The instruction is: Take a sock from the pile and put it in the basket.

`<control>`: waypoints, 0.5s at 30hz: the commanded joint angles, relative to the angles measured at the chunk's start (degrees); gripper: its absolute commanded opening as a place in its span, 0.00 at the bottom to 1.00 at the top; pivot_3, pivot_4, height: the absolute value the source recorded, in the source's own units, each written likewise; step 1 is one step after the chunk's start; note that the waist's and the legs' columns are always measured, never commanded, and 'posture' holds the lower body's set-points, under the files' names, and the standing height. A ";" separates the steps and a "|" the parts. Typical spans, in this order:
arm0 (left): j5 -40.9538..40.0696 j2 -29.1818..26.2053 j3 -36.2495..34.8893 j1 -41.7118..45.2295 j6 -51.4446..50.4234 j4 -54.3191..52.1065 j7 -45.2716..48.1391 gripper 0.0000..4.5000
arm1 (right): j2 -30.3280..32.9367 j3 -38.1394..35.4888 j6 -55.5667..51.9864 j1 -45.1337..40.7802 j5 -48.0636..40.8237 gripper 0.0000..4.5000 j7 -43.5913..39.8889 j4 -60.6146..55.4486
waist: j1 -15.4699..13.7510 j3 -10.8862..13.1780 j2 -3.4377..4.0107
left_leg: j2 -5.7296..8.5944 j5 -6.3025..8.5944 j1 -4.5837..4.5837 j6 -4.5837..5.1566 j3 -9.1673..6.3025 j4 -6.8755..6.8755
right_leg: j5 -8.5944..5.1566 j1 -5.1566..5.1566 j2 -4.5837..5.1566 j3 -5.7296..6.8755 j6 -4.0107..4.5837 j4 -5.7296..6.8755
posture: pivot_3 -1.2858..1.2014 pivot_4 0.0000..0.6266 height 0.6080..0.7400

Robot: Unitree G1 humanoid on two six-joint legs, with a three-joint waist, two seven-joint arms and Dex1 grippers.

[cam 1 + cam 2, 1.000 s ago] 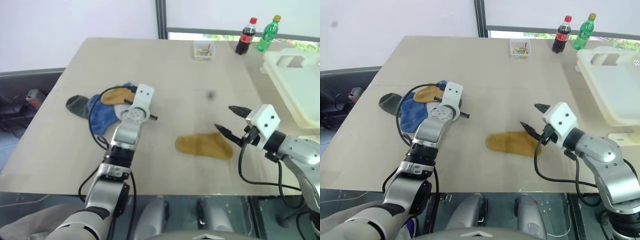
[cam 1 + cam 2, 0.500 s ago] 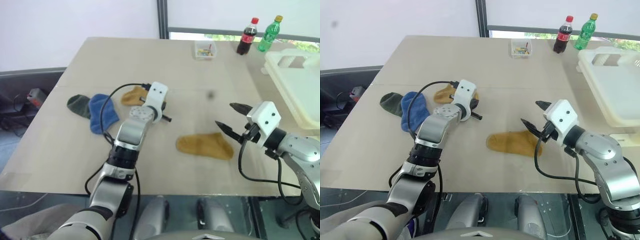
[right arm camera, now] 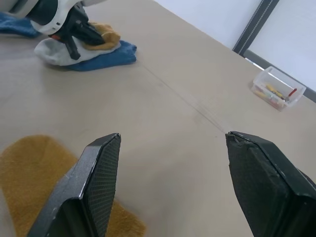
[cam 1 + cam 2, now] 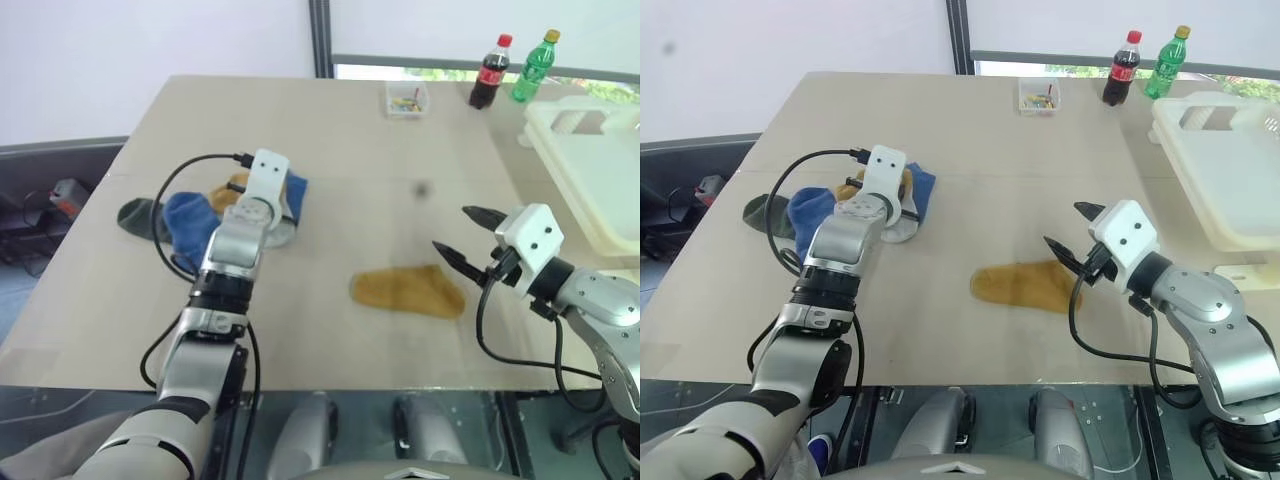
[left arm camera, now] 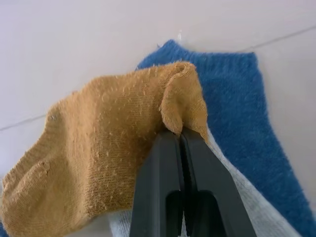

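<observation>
Farthest left of the lone yellow sock at mid-table: a dark green sock near the table's left edge, then a blue sock touching it. Next toward the lone yellow sock, the rest of the pile: a second blue sock at the bottom, a grey-white sock on it, a second mustard sock on top. Left gripper over that heap, clenched on a raised fold of the mustard sock, black fingers pressed together, the rest of that sock draped over the layers below. Lone yellow sock itself flat on bare tabletop, well apart from the pile, apart from both grippers. Just right of it, the right gripper, released, 2 black fingers spread wide with nothing between, above the table near that sock's right end. Far behind the lone yellow sock, near the table's back edge, a small clear box with small colourful bits inside; right of the box, 2 upright bottles, a red-capped cola bottle and a yellow-capped green bottle. Farthest right of the lone yellow sock, the cream-white basket at the table's right edge, no sock visible in the part seen.
</observation>
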State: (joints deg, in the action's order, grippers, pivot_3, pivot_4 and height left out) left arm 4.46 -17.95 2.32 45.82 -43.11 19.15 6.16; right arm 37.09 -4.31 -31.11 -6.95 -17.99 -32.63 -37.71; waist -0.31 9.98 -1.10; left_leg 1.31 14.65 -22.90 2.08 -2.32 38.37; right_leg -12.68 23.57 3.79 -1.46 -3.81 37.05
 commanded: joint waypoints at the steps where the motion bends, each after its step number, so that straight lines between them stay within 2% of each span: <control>1: -0.38 2.40 0.96 -0.90 -0.85 -2.40 0.78 0.01 | 0.47 -1.33 1.26 0.01 -0.03 0.78 -0.12 -2.05 | -0.16 0.00 0.00 | 0.00 0.00 0.00 0.00 0.00 0.00 | 0.00 0.00 0.01 0.00 0.00 0.00 | 0.52 0.24 1.00; 5: 0.66 1.92 -2.94 -3.07 -2.22 1.63 -3.93 0.01 | 0.63 -1.66 1.68 0.13 0.00 0.78 -0.37 -1.90 | 0.01 -0.02 0.02 | 0.01 0.00 0.05 0.00 0.05 0.00 | 0.00 0.00 0.00 -0.03 0.00 0.01 | 0.52 0.24 1.00; 8: -0.14 0.76 -5.57 -3.13 0.96 1.03 -4.87 0.01 | 0.85 -1.73 1.58 -0.04 -0.03 0.78 -0.73 -1.69 | 0.91 -0.02 0.02 | 0.00 0.00 0.12 0.00 0.07 0.00 | 0.00 -0.01 -0.01 -0.06 0.00 0.11 | 0.52 0.24 1.00; 15: 1.92 -0.44 -5.09 -2.33 3.48 -4.46 -6.72 0.01 | 1.34 -1.91 1.86 -0.48 -0.31 0.78 -1.35 -1.08 | 0.75 -0.01 -0.01 | -0.01 0.00 0.11 0.00 0.04 0.02 | 0.00 0.01 0.02 -0.07 0.00 0.23 | 0.52 0.24 1.00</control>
State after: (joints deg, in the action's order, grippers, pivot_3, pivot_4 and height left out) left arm 5.04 -17.55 -2.19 42.87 -40.50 17.81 0.64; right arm 37.82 -4.55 -30.79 -6.77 -18.16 -33.56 -37.65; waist 0.44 9.97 -1.12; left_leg 1.33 14.65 -22.82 2.09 -2.29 38.39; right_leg -12.68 23.58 3.87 -1.51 -3.81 37.26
